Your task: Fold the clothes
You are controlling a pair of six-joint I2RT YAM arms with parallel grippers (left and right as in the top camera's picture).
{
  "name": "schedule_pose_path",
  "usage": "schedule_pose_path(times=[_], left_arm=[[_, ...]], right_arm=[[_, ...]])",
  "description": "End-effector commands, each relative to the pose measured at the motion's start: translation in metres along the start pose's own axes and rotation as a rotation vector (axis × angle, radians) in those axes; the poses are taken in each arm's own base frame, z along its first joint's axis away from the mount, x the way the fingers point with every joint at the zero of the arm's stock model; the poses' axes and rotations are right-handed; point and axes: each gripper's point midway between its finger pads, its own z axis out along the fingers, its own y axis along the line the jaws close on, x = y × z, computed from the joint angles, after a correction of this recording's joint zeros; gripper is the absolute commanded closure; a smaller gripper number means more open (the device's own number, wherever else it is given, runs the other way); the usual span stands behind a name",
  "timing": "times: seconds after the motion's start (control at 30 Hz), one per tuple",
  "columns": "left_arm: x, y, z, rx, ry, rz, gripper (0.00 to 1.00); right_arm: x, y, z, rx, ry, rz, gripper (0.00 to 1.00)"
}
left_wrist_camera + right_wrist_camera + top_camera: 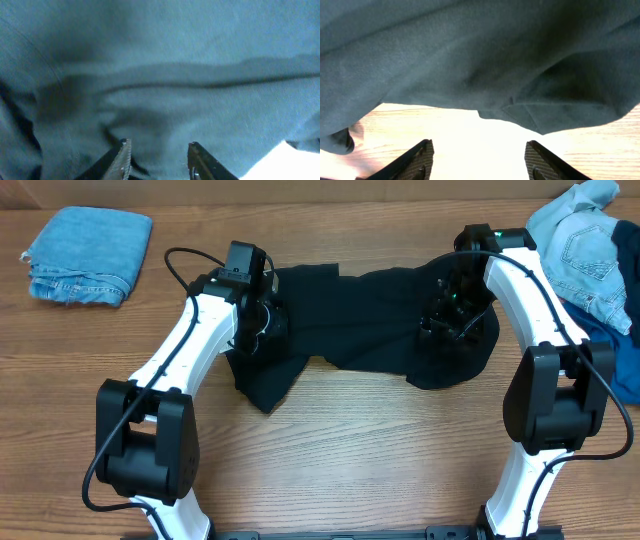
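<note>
- Desk [350, 450]: the overhead and right wrist views show the bare wood in front of the shirt.
- Black T-shirt [360, 320]: rumpled mid-desk between the 2 arms, 1 corner trailing front-left.
- Folded denim [88, 255] lies far left; loose denim [585, 250] and a royal-blue garment [625, 365] sit at the right edge.
- Right pincer [479, 160]: wide, empty, over wood at the shirt's hem.
- Left pincer [159, 162]: narrower, apart, with cloth filling its view.

A wooden desk [350, 440] is filling the whole overhead view — pale brown boards with a long grain running left to right. In the right wrist view, light is glaring off its surface — washing the wood almost white.
</note>
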Motion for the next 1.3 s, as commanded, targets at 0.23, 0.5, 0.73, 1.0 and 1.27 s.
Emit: schedule_pose_path(times=[0.23,0.5,0.73,1.0,1.27], left_arm=[[-0.004,0.032,0.039,-0.113,0.023,-0.018,0.55],[-0.013,0.032,0.045,-0.109,-0.008,-0.028,0.51],[-0.033,0.049,0.041,-0.145,-0.083,-0.055,0.42],[-0.042,0.069,0.034,-0.131,-0.100,-0.115,0.45],[-0.038,0.060,0.036,-0.078,-0.076,-0.115,0.44]], right_arm=[[-0.021,0.017,0.016,-0.010,-0.123,-0.087,0.37],[-0.020,0.016,0.031,-0.033,-0.115,-0.086,0.87],[0.005,0.007,0.033,0.001,-0.011,-0.086,0.48],[-0.006,0.008,0.032,0.003,-0.057,-0.097,0.43],[-0.026,0.005,0.056,-0.015,-0.142,-0.048,0.43]])
